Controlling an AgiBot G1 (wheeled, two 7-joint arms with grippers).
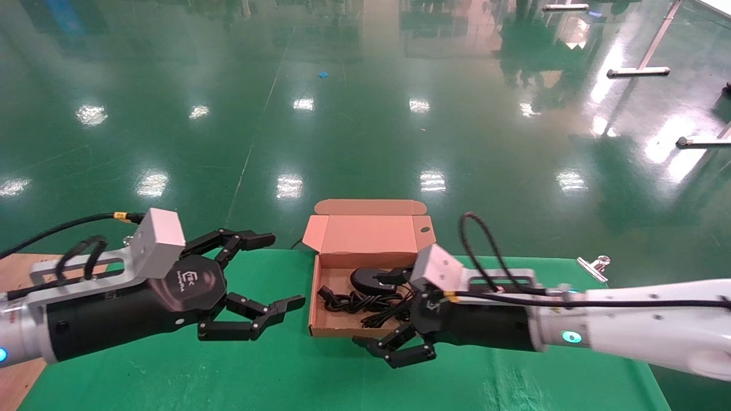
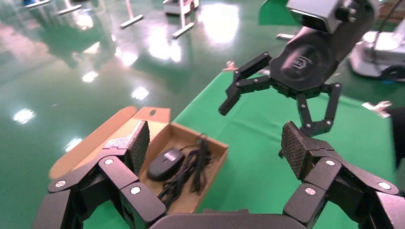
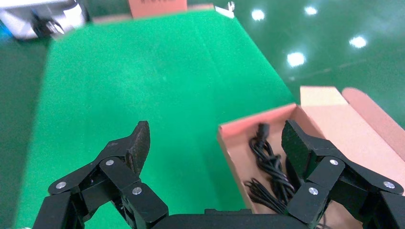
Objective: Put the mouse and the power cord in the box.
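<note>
While both arms hang low over the green worktop (image 1: 171, 371), the brown cardboard box (image 1: 342, 237) sits at its far edge near the middle, lid standing open toward the floor beyond. Inside lie the mouse (image 1: 365, 279), toward the hinge side, and the power cord (image 1: 354, 301), a loose black tangle nearer the front wall. Both items look to be in place already.

Over the box's near right corner hovers the right tool (image 1: 394, 311), fingers spread and empty, one finger above the mouse and the other outside the front wall. If it pulls away low, that inner finger could, I judge, snag a loop and drag the cord or the mouse's thin wire back out, or nudge the light box toward the far edge.

Just to the left of the box, the left tool (image 1: 265, 271) is spread wide and holds nothing.
</note>
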